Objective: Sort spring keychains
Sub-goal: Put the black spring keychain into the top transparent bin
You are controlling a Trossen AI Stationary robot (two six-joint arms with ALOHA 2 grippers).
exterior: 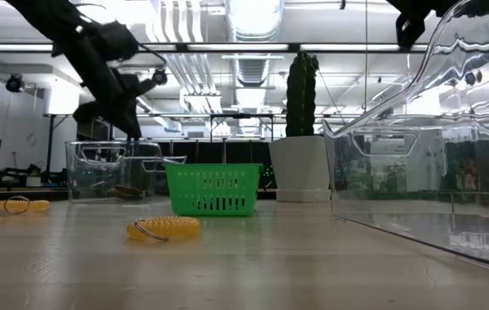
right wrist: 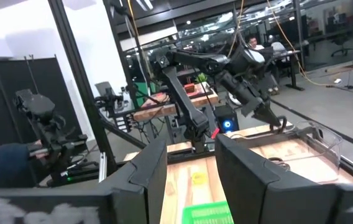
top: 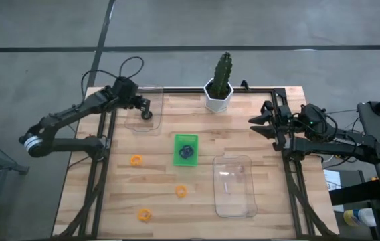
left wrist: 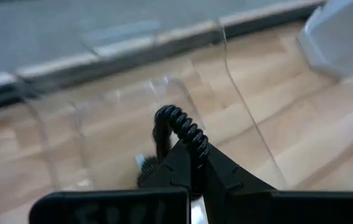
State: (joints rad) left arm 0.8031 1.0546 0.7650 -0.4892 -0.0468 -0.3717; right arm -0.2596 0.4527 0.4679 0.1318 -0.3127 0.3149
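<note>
My left gripper (top: 148,112) hangs over the far-left clear bin (top: 142,125), shut on a black spring keychain (left wrist: 179,124). The green tray (top: 185,148) stands mid-table with a dark keychain (top: 186,153) lying in it. Three orange keychains lie flat on the wood: one (top: 136,161) left of the tray, one (top: 181,191) nearer the front, one (top: 144,214) by the front edge. My right gripper (top: 261,126) is open and raised at the table's right edge, with nothing between its fingers (right wrist: 145,171). My left gripper pinches the black keychain between its two fingers, on the coil (left wrist: 197,147) at one end of the loop. The fingers slant downward toward the bin. The rest of the coil arches out past the fingertips, lifted clear above the bin's floor.
A second, larger clear bin (top: 235,185) lies on the table's near right. A potted cactus (top: 219,84) in a white pot stands at the far edge. Bare wood shows between the tray and the front edge. A person sits in the room beyond the table.
</note>
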